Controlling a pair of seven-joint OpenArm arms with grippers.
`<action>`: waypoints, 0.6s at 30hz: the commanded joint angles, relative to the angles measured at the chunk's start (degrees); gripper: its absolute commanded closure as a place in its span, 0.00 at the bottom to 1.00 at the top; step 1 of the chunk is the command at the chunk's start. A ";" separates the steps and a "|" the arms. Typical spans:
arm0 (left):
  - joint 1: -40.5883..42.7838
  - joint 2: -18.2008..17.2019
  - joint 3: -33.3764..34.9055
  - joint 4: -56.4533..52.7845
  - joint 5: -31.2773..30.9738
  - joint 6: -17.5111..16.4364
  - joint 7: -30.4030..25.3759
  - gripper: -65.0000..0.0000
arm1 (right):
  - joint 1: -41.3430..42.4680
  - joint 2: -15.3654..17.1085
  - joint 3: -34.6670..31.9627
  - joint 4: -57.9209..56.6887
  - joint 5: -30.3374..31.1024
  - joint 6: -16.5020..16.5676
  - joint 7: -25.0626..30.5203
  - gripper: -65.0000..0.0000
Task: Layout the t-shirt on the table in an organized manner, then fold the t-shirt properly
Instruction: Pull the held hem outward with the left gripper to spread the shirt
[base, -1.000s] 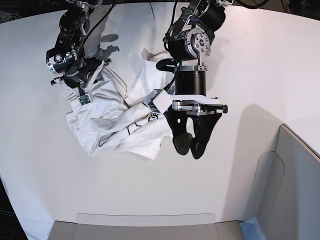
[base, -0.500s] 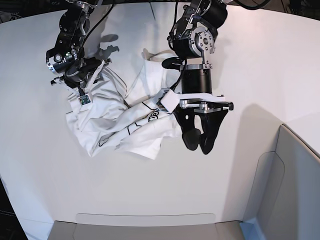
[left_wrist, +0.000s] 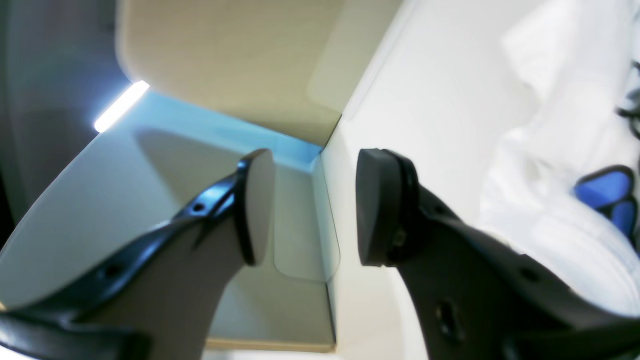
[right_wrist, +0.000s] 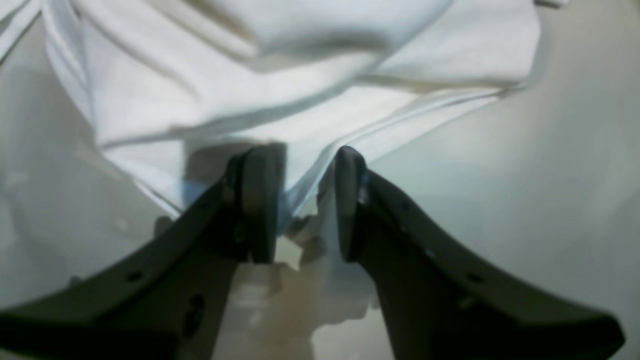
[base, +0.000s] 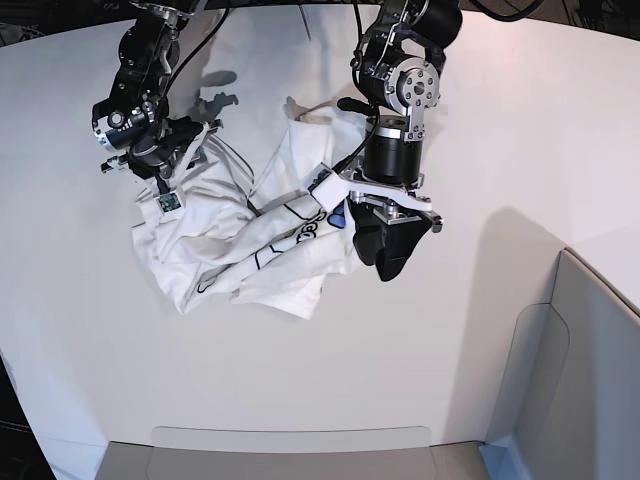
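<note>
The t-shirt (base: 245, 235) lies crumpled in a heap on the table (base: 300, 380), so I judge laying out has barely begun and no fold is made. My right pincer (right_wrist: 300, 200) grips a bunch of its cloth at the far edge. My left pincer (left_wrist: 310, 200) hangs open and empty beside the heap.

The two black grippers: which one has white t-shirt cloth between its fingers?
The right gripper, at the crumpled white cotton t-shirt's edge, has cloth between its fingers. The left gripper stands open over the matte white table, holding nothing.
</note>
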 joint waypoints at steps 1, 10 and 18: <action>-0.61 -0.67 -0.05 1.29 0.46 -0.31 -1.44 0.64 | 0.94 0.15 -0.01 0.72 0.10 0.25 0.55 0.70; -0.61 -4.01 -0.05 1.29 0.55 -16.66 -3.72 0.65 | 0.85 0.15 -0.01 0.72 0.10 0.25 0.55 0.70; -1.13 -0.85 -0.23 1.64 0.64 -25.24 -3.11 0.65 | 0.85 0.15 -0.01 0.64 0.10 0.25 0.55 0.70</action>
